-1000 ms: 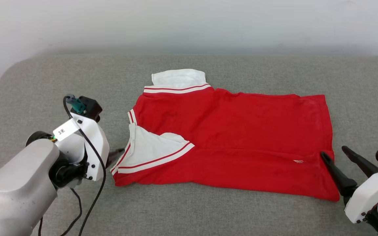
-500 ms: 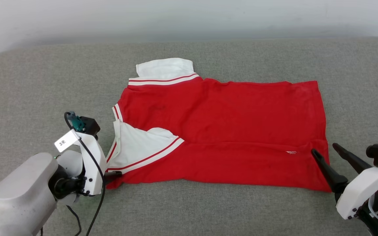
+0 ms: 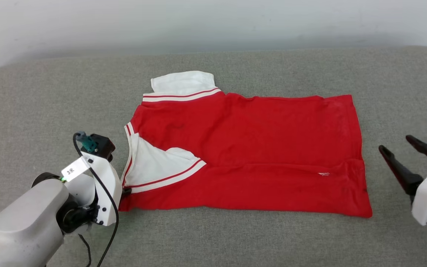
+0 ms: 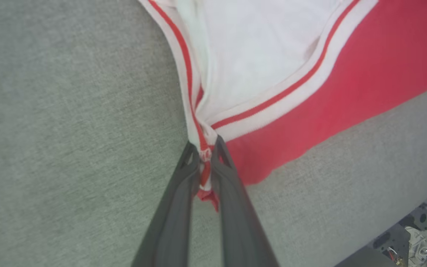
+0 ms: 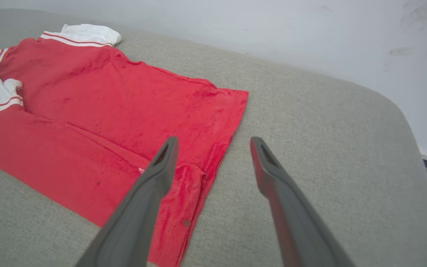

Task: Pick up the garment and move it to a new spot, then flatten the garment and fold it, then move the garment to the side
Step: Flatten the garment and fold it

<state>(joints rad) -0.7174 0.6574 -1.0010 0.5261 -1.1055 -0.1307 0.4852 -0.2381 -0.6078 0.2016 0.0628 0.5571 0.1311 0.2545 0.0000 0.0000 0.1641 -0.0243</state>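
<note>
The red T-shirt (image 3: pixel 250 144) lies spread across the middle of the grey cushion (image 3: pixel 43 96), neckline toward the robot's left and hem (image 3: pixel 358 148) toward its right. Its near long edge is turned over onto the body. This leaves the near sleeve (image 3: pixel 154 165) resting on the red cloth with its striped trim (image 3: pixel 169 178) running slantwise, while the far sleeve (image 3: pixel 182 82) lies flat beyond the far edge. A small white tag (image 3: pixel 324 174) shows on the folded band close to the hem.

The left gripper (image 4: pixel 205 148) is clenched on the near neckline corner, where the striped bands meet. The left wrist view shows bunched trim pinched between the two fingers, with a scrap of red poking out below them. That corner looks like a sensible handle, since the layers gather there and a pull should carry the fold along as one piece.

The right gripper (image 3: pixel 396 144) hovers released, jaws wide, just beside the hem end and apart from the cloth. It seems placed to take the matching hem corner so that both ends can be tensioned together. With only one end pinched, a pull now would likely drag and wrinkle the shirt on the rough fabric of the cushion.
</note>
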